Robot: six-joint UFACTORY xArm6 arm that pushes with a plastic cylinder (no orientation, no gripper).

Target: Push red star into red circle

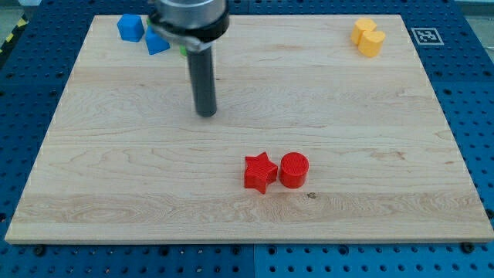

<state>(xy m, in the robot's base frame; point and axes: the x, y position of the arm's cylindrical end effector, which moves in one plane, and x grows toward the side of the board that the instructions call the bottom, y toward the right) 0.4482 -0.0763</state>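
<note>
Red star (260, 171) sits touching red circle (293, 170) near board's bottom centre; my tip (206, 114), bare rod holding nothing, well apart up-left, should swing to star's left and push rightward, squarely.

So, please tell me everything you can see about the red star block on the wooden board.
The red star-shaped block is a small, thick piece with a flat star top and straight sides, plastic by its look. It lies flat on the light wooden board, slightly toward the view's bottom of centre. Its right-hand point touches, or almost touches, the red round cylinder block; I cannot tell which. My tip stands apart from it, toward the view's top and left.
</note>
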